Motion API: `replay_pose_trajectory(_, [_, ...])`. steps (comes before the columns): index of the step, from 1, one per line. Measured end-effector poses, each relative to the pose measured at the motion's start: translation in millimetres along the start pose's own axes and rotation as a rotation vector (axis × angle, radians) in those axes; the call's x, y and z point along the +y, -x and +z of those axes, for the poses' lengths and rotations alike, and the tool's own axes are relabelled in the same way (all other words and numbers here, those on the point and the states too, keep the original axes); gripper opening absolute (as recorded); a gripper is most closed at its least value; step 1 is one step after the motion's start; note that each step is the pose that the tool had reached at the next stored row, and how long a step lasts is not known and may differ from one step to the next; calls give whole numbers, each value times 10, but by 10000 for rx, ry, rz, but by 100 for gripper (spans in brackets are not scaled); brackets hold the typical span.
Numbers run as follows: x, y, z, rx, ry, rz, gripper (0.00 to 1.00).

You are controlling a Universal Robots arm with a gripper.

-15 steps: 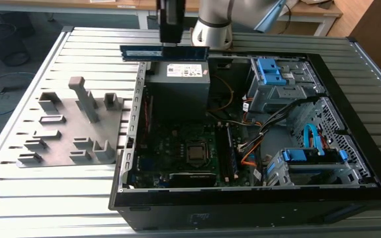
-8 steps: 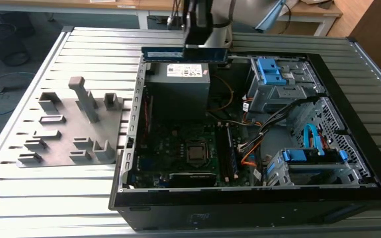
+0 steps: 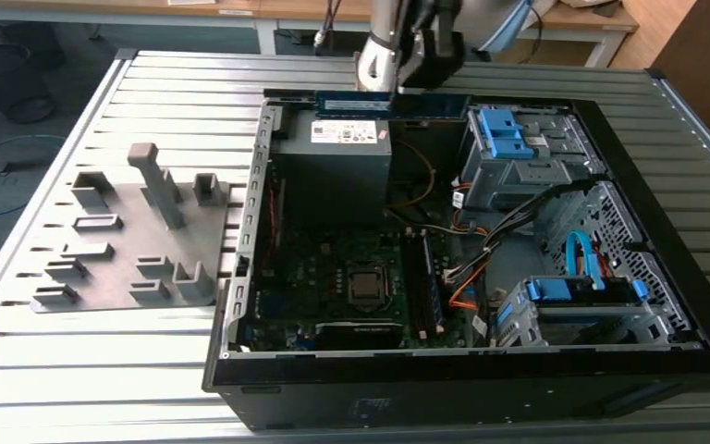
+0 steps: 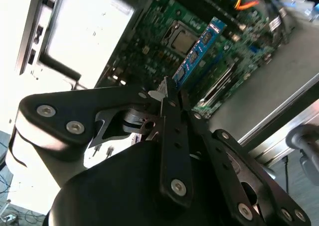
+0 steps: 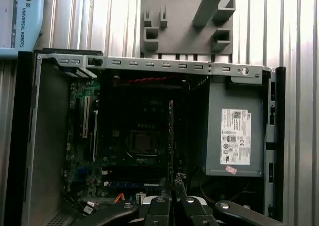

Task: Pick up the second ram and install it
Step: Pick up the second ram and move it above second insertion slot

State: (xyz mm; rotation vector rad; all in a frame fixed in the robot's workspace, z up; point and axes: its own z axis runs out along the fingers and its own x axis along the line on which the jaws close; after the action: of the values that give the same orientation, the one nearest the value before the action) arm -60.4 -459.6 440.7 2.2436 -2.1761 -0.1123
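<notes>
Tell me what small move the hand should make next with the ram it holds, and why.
Probably carry it across toward the memory slots beside the processor socket. The hand is shut on the second ram, and in the exterior view the stick hangs near the power supply, apart from those slots.

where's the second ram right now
In the exterior view the second ram is held by the gripper above the open case's far edge, just over the power supply.
</notes>
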Motion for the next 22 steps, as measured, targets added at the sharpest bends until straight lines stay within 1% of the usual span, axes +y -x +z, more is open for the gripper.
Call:
replay_pose_trajectory(5, [-226,-7,2,0,33,0,14])
replay_pose_trajectory(8, [-363,-13,26,-2,66,1,14])
replay_pose_trajectory(9, [-388,-16,41,-1,68,1,14])
replay_pose_trajectory(12, [-396,-62,90,-20,70,2,14])
replay_pose_trajectory(16, [-396,-170,133,-167,64,-7,14])
replay_pose_trajectory(17, [-396,-188,141,-218,63,-10,14])
replay_pose_trajectory(20, [-396,-206,161,-369,55,45,14])
replay_pose_trajectory(21, [-396,-207,174,-418,46,141,14])
replay_pose_trajectory(22, [-397,-208,186,-432,39,256,14])
